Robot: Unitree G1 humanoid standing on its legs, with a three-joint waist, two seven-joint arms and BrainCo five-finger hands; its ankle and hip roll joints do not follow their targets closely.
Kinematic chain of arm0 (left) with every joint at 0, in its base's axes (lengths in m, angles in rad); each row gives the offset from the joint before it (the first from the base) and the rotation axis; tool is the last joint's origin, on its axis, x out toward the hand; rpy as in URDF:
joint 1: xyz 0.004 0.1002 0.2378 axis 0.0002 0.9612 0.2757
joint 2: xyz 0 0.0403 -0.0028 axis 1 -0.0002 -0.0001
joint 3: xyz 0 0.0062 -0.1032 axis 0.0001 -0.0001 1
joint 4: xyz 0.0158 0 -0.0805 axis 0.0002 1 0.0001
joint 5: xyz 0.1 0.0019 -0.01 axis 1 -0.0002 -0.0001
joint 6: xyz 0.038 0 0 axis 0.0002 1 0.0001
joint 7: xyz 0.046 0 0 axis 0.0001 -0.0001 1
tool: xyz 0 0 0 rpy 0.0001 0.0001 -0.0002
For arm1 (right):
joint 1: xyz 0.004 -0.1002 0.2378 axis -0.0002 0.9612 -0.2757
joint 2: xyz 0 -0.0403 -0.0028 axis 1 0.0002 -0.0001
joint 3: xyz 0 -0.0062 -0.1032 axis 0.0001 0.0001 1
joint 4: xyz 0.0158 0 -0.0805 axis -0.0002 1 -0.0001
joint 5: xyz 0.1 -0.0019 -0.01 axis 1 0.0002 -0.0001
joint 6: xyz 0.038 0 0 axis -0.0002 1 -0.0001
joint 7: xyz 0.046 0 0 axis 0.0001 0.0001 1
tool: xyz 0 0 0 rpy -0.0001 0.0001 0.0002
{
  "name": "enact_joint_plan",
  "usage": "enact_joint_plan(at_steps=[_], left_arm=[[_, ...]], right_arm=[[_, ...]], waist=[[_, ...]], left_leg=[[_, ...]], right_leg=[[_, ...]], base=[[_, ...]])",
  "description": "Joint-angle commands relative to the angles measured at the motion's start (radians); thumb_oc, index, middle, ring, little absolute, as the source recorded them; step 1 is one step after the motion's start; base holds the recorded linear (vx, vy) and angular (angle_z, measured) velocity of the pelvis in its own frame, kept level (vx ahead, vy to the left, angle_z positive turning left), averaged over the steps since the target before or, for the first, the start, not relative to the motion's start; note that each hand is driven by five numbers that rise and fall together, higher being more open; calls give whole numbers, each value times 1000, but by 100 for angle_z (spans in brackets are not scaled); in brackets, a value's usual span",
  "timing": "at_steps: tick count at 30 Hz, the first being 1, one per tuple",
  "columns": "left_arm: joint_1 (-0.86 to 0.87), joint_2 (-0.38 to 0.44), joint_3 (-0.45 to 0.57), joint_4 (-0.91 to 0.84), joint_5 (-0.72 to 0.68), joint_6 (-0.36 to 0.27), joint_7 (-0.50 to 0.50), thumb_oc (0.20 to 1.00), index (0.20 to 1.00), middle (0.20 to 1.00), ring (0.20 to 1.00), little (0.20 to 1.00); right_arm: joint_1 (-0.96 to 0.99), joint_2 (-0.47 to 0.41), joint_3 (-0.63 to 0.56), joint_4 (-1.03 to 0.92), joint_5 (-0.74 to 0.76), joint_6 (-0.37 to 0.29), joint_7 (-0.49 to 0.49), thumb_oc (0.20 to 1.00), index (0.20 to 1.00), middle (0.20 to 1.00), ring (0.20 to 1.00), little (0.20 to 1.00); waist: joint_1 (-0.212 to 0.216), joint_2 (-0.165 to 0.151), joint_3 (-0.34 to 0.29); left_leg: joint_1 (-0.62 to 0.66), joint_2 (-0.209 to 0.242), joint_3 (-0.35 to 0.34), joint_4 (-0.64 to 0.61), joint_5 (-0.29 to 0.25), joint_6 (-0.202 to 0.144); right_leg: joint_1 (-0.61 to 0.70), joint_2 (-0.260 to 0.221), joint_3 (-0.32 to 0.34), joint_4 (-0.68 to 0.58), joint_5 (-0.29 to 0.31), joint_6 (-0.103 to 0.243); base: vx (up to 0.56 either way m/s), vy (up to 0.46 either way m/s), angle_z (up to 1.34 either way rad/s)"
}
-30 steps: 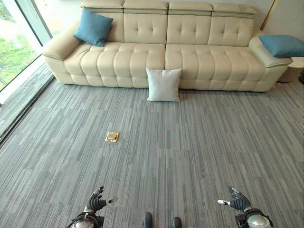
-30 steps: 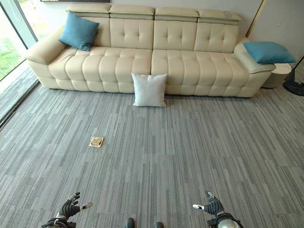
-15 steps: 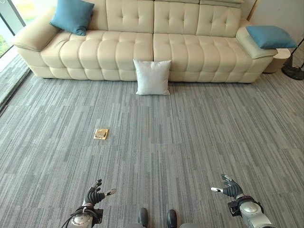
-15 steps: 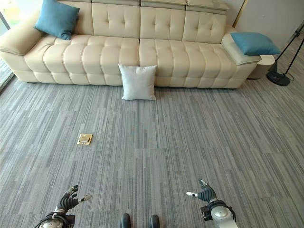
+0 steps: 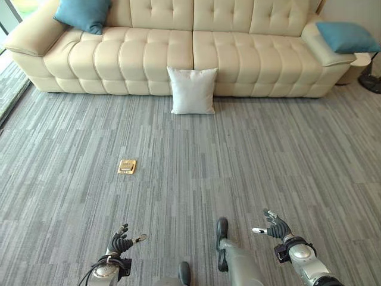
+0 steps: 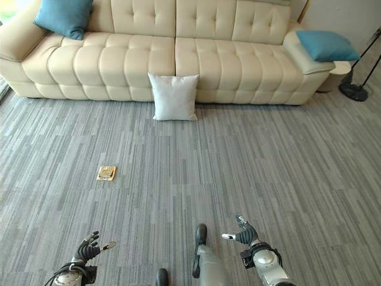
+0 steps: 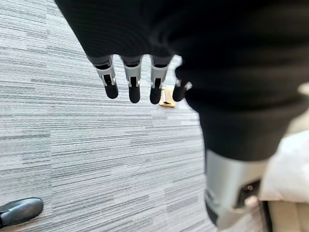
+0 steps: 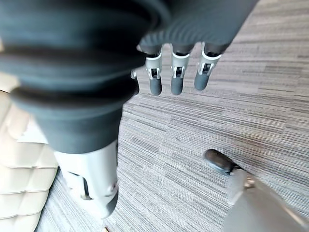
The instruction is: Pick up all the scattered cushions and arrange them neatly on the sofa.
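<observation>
1. Shifted since a second ago: whole view now nearer the sofa (image 5: pixel 190 53) and turned, so camera motion rather than any cushion moving; right hand (image 5: pixel 275 227) further inward than before, left hand (image 5: pixel 121 243) low at the near edge much as it was.
2. Leaning upright on the carpet (image 5: pixel 268 155) against the sofa's front, about mid-length: white cushion (image 5: pixel 192 90), the one clearly off the seat and so the likely first pick.
3. Propped in the sofa's left corner against backrest and arm: blue cushion (image 5: pixel 83 13), probably already placed.
4. Lying on the right armrest: second blue cushion (image 5: pixel 347 37), perched rather than seated, perhaps to be reset.
5. Flat on the carpet between robot and sofa, well apart from the cushions: small brass floor plate (image 5: pixel 127 166), no part of the task.
6. Both hands empty, fingers (image 7: pixel 134 88) spread and relaxed, held forward and low, seemingly for balance during the approach.
7. Judged step: closing in on the white cushion, grasp not yet begun.
</observation>
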Motion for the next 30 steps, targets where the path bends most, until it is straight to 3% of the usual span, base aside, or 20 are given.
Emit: enact_joint_plan(at_steps=[1, 2, 3, 4, 5, 6, 7, 9, 10, 11, 12, 13, 14, 16, 19, 21, 24, 27, 30], left_arm=[[-11, 30, -13, -63, -16, -41, 6, 1000, 1000, 1000, 1000, 1000], [2, 15, -35, -78, -12, -41, -5, 1000, 1000, 1000, 1000, 1000], [3, 14, -35, -78, -12, -41, -5, 1000, 1000, 1000, 1000, 1000], [10, 14, -48, -84, -4, -38, -16, 1000, 1000, 1000, 1000, 1000], [10, 14, -48, -84, -4, -38, -16, 1000, 1000, 1000, 1000, 1000], [7, 14, -54, -84, 0, -36, -18, 1000, 1000, 1000, 1000, 1000], [-11, 9, -71, -78, -2, -35, -19, 1000, 1000, 1000, 1000, 1000], [-19, 7, -78, -71, -2, -36, -19, 1000, 1000, 1000, 1000, 1000], [-18, 7, -84, -80, 2, -34, -23, 1000, 1000, 1000, 1000, 1000], [-14, 14, -86, -91, 10, -33, -25, 1000, 1000, 1000, 1000, 1000], [-13, 14, -86, -91, 10, -33, -25, 1000, 1000, 1000, 1000, 1000], [-12, 16, -86, -93, 13, -32, -25, 1000, 1000, 1000, 1000, 1000], [-9, 20, -83, -92, 15, -31, -23, 1000, 1000, 1000, 1000, 1000], [-9, 19, -84, -85, 14, -29, -20, 1000, 1000, 1000, 1000, 1000], [-10, 19, -81, -76, 14, -28, -17, 1000, 1000, 1000, 1000, 1000], [6, 16, -66, -73, 16, -25, -20, 1000, 1000, 1000, 1000, 1000], [9, 22, -63, -65, 21, -28, -15, 1000, 1000, 1000, 1000, 1000], [3, 42, -61, -87, 14, -27, -17, 1000, 1000, 1000, 1000, 1000], [1, 54, -54, -91, 18, -29, -12, 1000, 1000, 1000, 1000, 1000]], right_arm=[[-24, -42, -18, -14, 19, -35, -14, 1000, 1000, 1000, 1000, 1000], [9, -52, -36, -27, 23, -42, -13, 1000, 1000, 1000, 1000, 1000], [10, -53, -37, -27, 23, -42, -13, 1000, 1000, 1000, 1000, 1000], [26, -58, -41, -42, 24, -44, -11, 1000, 1000, 1000, 1000, 1000], [26, -58, -41, -42, 24, -44, -11, 1000, 1000, 1000, 1000, 1000], [27, -63, -40, -47, 29, -45, -11, 1000, 1000, 1000, 1000, 1000], [20, -67, -37, -36, 41, -45, -20, 1000, 1000, 1000, 1000, 1000], [14, -67, -37, -31, 46, -44, -24, 1000, 1000, 1000, 1000, 1000], [14, -68, -36, -31, 46, -44, -26, 1000, 1000, 1000, 1000, 1000], [16, -71, -35, -29, 42, -43, -29, 1000, 1000, 1000, 1000, 1000], [16, -71, -35, -29, 42, -43, -29, 1000, 1000, 1000, 1000, 1000], [17, -70, -35, -28, 38, -43, -31, 1000, 1000, 1000, 1000, 1000], [16, -65, -35, -17, 38, -42, -36, 1000, 1000, 1000, 1000, 1000], [15, -57, -36, 2, 35, -42, -44, 1000, 1000, 1000, 1000, 1000], [14, -54, -36, 7, 29, -41, -47, 1000, 1000, 1000, 1000, 1000], [25, -47, -43, -7, 17, -40, -39, 1000, 1000, 1000, 1000, 1000], [21, -33, -39, -20, 11, -41, -31, 1000, 1000, 1000, 1000, 1000], [-21, -23, -15, -46, 2, -40, -25, 1000, 1000, 1000, 1000, 1000], [-25, -22, -13, -93, 5, -40, -21, 1000, 1000, 1000, 1000, 1000]], waist=[[-15, 15, -31], [-28, 36, -54], [-30, 37, -54], [-37, 45, -62], [-38, 46, -63], [-40, 43, -56], [-27, 20, -33], [-17, 14, -23], [-8, 0, -22], [6, -9, -17], [6, -10, -17], [14, -7, -15], [29, 1, -10], [43, 4, -16], [52, 3, -20], [60, 2, -44], [67, -23, -59], [81, -36, -60], [71, -27, -50]], left_leg=[[50, 4, -74, 108, -132, -80], [54, 42, -84, 152, -77, -144], [54, 43, -86, 152, -77, -144], [26, 76, -70, 231, -3, -191], [25, 77, -72, 234, -5, -191], [-15, 89, -65, 327, 43, -213], [-124, 106, -10, 460, 71, -205], [-170, 102, 9, 468, 42, -188], [-229, 102, 45, 398, -2, -164], [-301, 108, 67, 315, 0, -153], [-299, 107, 68, 314, -1, -153], [-319, 114, 67, 257, 35, -157], [-353, 131, 63, 157, 126, -172], [-403, 146, 79, 69, 177, -180], [-423, 151, 90, 65, 198, -181], [-389, 147, 86, 69, 208, -164], [-374, 126, 106, 118, 163, -138], [-341, 94, 129, 164, 85, -91], [-278, 72, 114, 171, 35, -70]], right_leg=[[87, 9, 22, 62, 6, 20], [114, 21, -13, 75, -7, -8], [116, 22, -15, 74, -8, -9], [154, 40, -29, 61, -37, -33], [155, 40, -31, 60, -36, -34], [178, 49, -28, 54, -49, -50], [242, 50, -17, 27, -86, -79], [261, 51, -11, 20, -96, -80], [288, 46, -6, -4, -109, -72], [321, 48, 3, -26, -124, -67], [322, 47, 4, -26, -125, -67], [338, 57, 9, -35, -132, -68], [376, 79, 21, -49, -150, -68], [424, 94, 40, -55, -181, -65], [459, 97, 60, -49, -199, -63], [494, 86, 91, -18, -218, -50], [491, 38, 115, 43, -203, -15], [419, -26, 127, 203, -99, 45], [338, -41, 120, 263, -44, 36]], base=[[537, -319, 96], [424, -264, 117], [492, -365, 128], [165, -148, 78], [239, -233, 43], [237, -264, 2], [235, -259, -9], [196, -143, -9], [350, -102, 3], [315, -69, -14], [219, -13, 11], [249, 15, -41], [338, 30, -42], [419, 94, -26], [303, 116, -8], [508, 277, -45], [368, 248, -49], [294, 272, -39], [254, 190, -24]])
